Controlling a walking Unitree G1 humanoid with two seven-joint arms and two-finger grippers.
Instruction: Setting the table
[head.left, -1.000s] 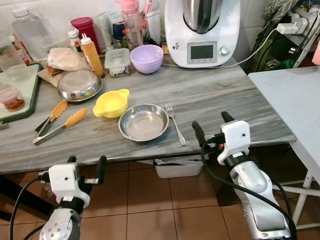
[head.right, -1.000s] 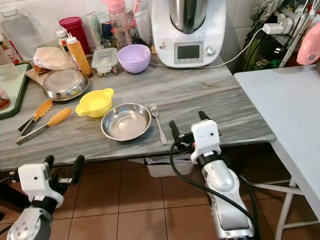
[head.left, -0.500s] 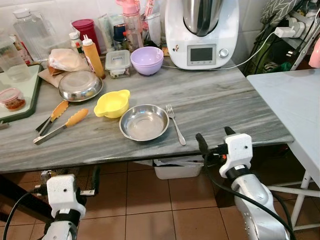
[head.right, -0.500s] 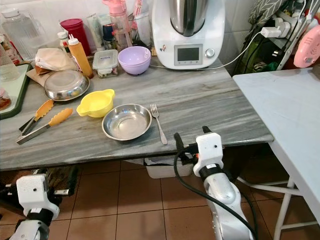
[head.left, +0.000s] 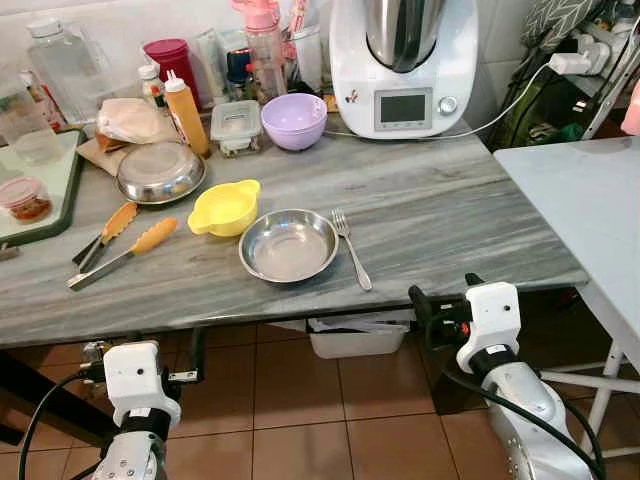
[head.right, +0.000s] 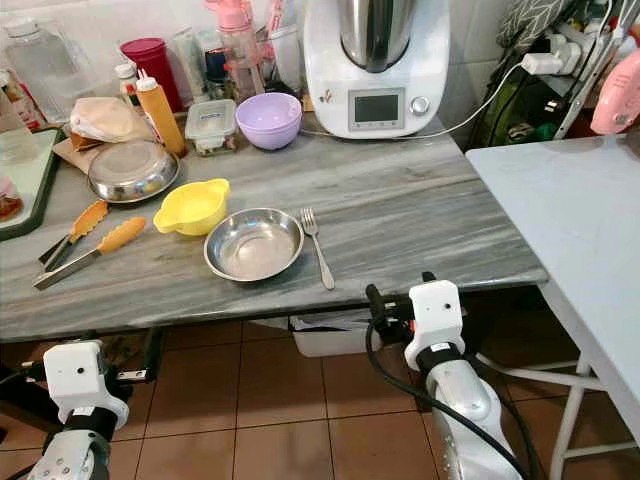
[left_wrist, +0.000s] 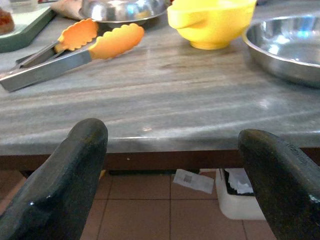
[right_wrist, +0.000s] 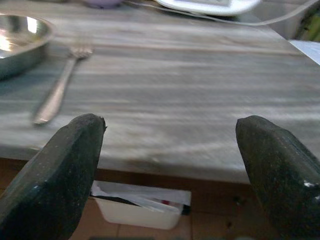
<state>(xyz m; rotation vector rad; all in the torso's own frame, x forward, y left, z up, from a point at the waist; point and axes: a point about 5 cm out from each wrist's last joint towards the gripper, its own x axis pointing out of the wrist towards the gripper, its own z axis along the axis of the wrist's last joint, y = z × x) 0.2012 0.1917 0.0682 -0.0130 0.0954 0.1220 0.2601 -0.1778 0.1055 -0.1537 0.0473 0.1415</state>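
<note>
Tabletop (head.left: 440, 200) of grey veined stone, both hands held in front of its front edge, fingers apart and empty.

Left to right: orange-tipped metal tongs (head.left: 115, 243) lie flat; a yellow two-handled bowl (head.left: 224, 206) sits just beside a shallow steel bowl (head.left: 288, 245); a steel fork (head.left: 351, 249) lies just right of that bowl, tines pointing away. Left hand (left_wrist: 175, 175) hangs over tiled floor; its wrist view shows the tabletop's underside edge and a white bin beneath, seen only in part from the head. Right hand (right_wrist: 170, 170) faces the fork, which appears blurred in the right wrist view.
</note>
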